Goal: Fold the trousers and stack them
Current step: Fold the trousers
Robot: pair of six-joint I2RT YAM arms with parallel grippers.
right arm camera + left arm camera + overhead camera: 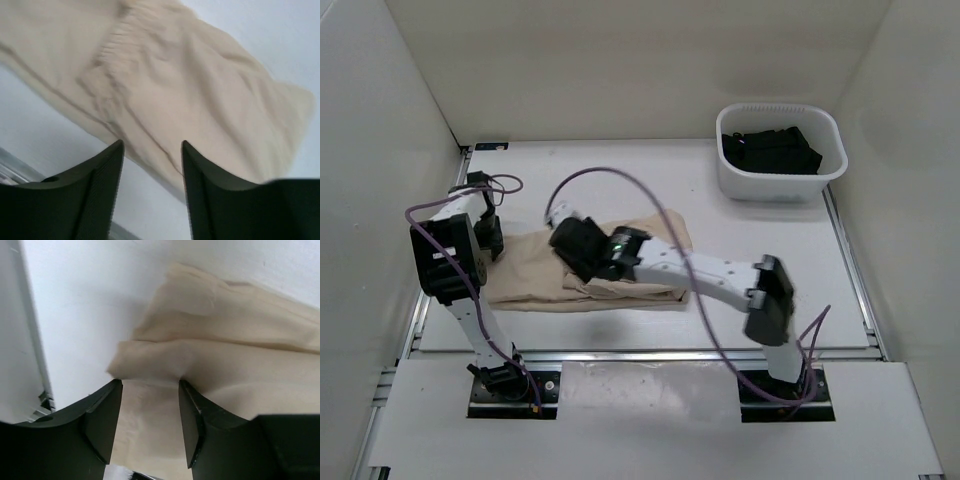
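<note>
While both arms hang over them, trousers [535, 272] lie folded lengthwise on surface [760, 235], left of centre. L gripper [150, 382] at their left end: jaws apart, cloth edge btwn tips, not pinched. R gripper [152, 145] over their middle: jaws open, nothing held. Bin [770, 188] w/ black garment [770, 150] far right.
</note>
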